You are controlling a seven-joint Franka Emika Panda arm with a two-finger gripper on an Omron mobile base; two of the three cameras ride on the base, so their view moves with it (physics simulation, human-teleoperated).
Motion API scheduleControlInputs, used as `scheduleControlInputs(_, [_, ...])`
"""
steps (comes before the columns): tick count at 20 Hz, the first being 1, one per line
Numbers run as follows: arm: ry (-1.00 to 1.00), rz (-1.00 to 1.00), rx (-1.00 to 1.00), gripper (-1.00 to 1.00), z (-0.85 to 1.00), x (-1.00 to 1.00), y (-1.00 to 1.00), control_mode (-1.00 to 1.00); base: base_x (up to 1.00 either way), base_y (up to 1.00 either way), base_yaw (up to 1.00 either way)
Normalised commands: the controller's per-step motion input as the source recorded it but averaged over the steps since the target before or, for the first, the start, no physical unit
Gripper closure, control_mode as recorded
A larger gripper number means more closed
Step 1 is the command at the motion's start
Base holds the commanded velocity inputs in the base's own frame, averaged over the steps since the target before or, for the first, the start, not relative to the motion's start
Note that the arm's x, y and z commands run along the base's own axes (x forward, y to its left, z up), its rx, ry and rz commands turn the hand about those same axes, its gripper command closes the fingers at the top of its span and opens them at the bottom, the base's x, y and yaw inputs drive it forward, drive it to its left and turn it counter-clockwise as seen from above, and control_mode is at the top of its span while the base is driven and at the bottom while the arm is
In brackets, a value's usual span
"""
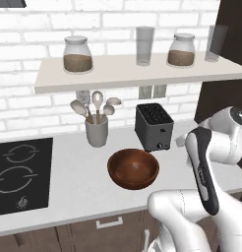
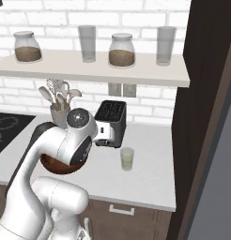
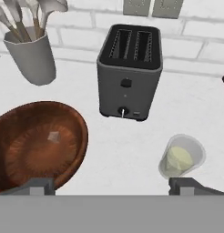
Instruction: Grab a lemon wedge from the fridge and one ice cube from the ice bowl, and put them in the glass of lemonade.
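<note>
Ice bowl (image 3: 38, 143) sits just below my hand (image 3: 111, 184), whose fingers are spread wide and hold nothing; one pale cube (image 3: 53, 136) lies in it, but I judge the lemon wedge from the fridge comes next, needing a move away from the bowl. Glass of lemonade (image 3: 181, 157) stands right on the tabletop (image 3: 127, 150), the toaster (image 3: 129, 73) behind both.

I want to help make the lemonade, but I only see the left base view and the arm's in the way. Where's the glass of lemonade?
Observer: The glass of lemonade stands on the counter, right of the toaster and nearer the robot, not touching it.
Operator: Is there ice in the brown bowl?
Observer: The hand view shows one small pale cube near the middle of the ice bowl.
Operator: Is the gripper holding anything?
Observer: No, the gripper is open and empty, above the counter.
</note>
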Motion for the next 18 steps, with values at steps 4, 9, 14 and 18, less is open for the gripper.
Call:
scheduleControlInputs(4, [0.01,-0.01,-0.08,-1.0,0.39,-0.44,0.78,-1.0,0.0,0.0,0.0])
scheduleControlInputs(9, [0.13,-0.21,-0.03,-1.0,0.27,-0.05,0.48,-1.0,0.0,0.0,0.0])
scheduleControlInputs(14, [0.17,-0.41,0.09,-1.0,0.04,-0.1,0.04,-1.0,0.0,0.0,0.0])
scheduleControlInputs(18, [0.09,-0.23,0.18,-1.0,0.0,-0.43,-0.2,-1.0,0.0,0.0,0.0])
